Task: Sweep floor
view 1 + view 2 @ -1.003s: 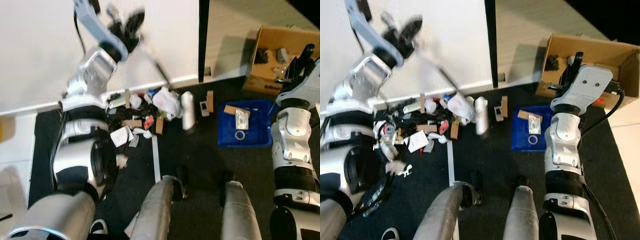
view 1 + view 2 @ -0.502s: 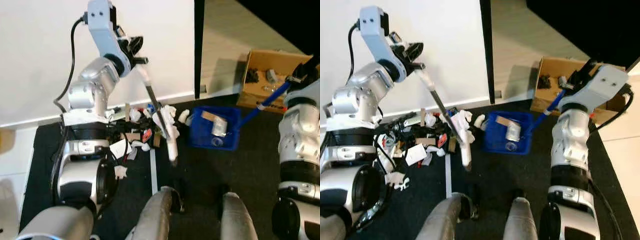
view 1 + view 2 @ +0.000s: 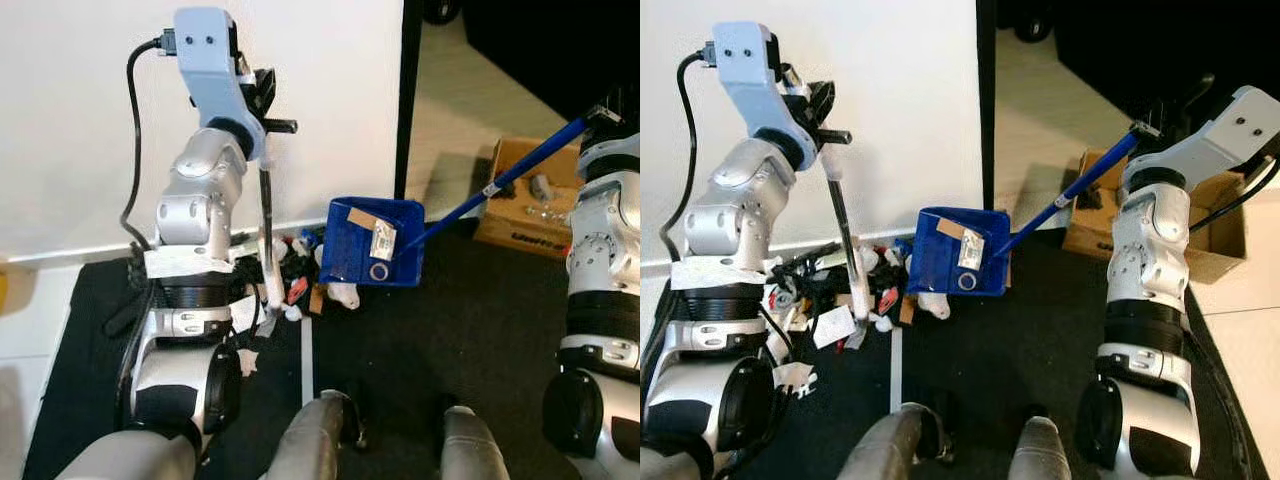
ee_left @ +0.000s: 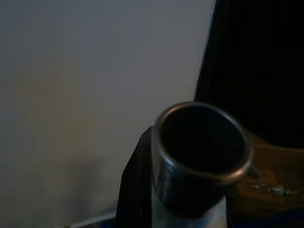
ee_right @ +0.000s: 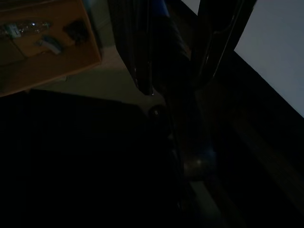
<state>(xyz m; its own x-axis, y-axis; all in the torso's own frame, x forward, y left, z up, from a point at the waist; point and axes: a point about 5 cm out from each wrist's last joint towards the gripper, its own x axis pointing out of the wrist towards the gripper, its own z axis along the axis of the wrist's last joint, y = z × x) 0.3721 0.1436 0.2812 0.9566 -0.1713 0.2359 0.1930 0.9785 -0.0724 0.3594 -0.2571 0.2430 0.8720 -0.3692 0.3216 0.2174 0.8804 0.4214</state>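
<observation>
Jaws of left gripper (image 3: 818,105) round one broom (image 3: 843,240); one blue dustpan (image 3: 958,252), tilted, three scraps inside.

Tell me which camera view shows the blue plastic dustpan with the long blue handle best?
The left eye view shows the blue plastic dustpan best: the whole pan, the scraps inside it and its long handle up to the right gripper. The right eye view shows nearly the same. The right wrist view is dark, with a dim blue shaft; the left wrist view catches a blue sliver.
</observation>
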